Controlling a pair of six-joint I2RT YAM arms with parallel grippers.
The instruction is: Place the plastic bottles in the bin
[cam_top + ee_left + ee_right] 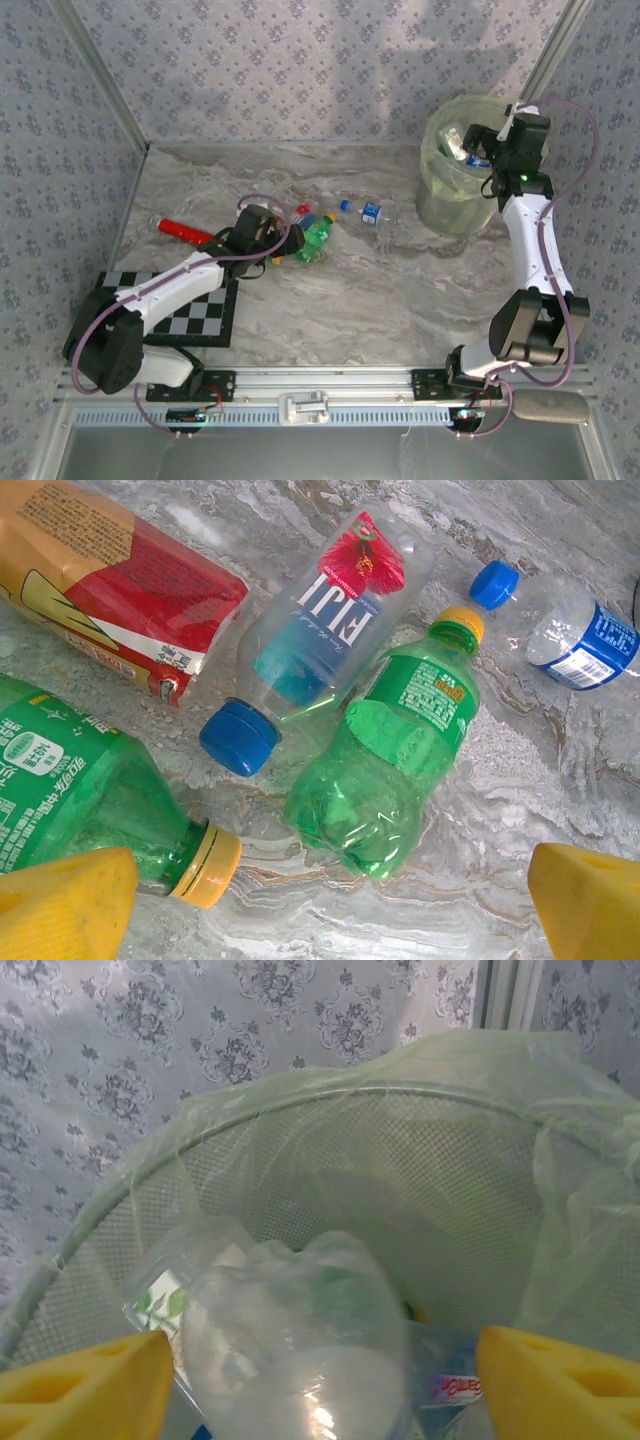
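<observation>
Several plastic bottles lie on the marble table under my left gripper (330, 900), which is open with wide-spread yellow fingers (65, 910). They are a green bottle (400, 750), a clear Fiji bottle with a blue cap (330, 610), a second green one (70, 790) and a clear blue-labelled one (580, 640), with a red-and-orange packet beside them. From above, the left gripper (285, 242) hovers by the green bottle (316, 238). My right gripper (320, 1390) is open over the bin (450, 1190), and a clear bottle (290, 1350) sits loose between its fingers. The bin (445, 195) stands far right.
A black-and-white checkerboard (200, 315) lies under the left arm. A red tube-shaped can lies at the left and a small clear bottle (371, 213) mid-table. Inside the bin is another labelled bottle (455, 1390). Patterned walls close off the back and sides.
</observation>
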